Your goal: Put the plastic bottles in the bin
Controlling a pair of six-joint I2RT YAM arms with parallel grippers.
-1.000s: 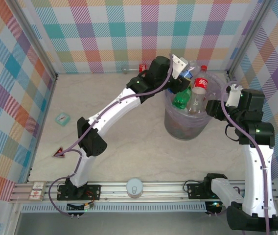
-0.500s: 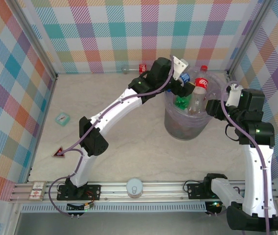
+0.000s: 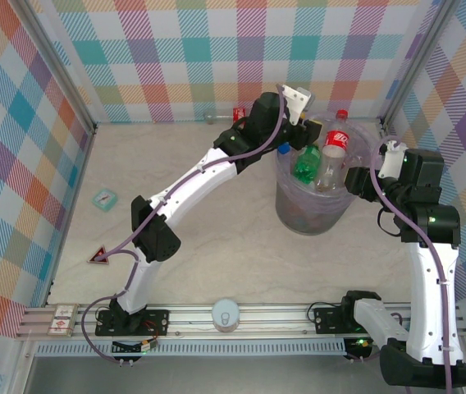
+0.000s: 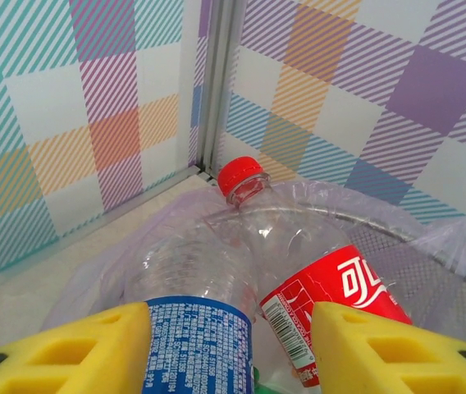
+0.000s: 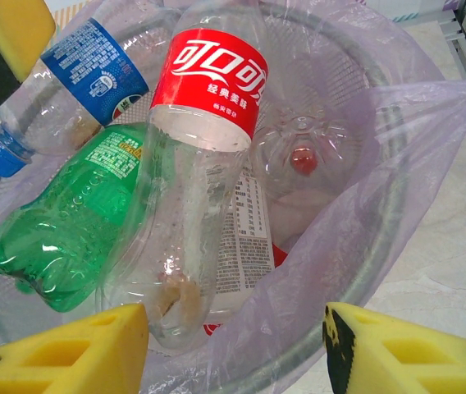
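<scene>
The bin (image 3: pixel 311 217) is a grey bucket with a lavender liner, standing at the back right of the table. Several plastic bottles lie in it: a blue-labelled one (image 5: pixel 93 70) with its blue cap at the left rim, a green one (image 5: pixel 69 222), and a red-labelled one (image 5: pixel 208 82) standing tallest (image 3: pixel 334 144). My left gripper (image 4: pixel 231 353) hovers over the bin's far left rim, jaws apart, the blue-labelled bottle (image 4: pixel 200 345) lying loose below them. My right gripper (image 5: pixel 237 353) is open at the bin's right rim (image 3: pixel 363 176), one pad inside, one outside. Another bottle (image 3: pixel 226 116) lies by the back wall.
A small teal packet (image 3: pixel 104 198) and a red triangle (image 3: pixel 99 257) lie on the left of the table. A white round object (image 3: pixel 226 314) sits on the front rail. The checked side walls stand close behind and right of the bin.
The left gripper has turned a little above the blue-labelled bottle, which lies loose in the bin. The right arm has not moved.
</scene>
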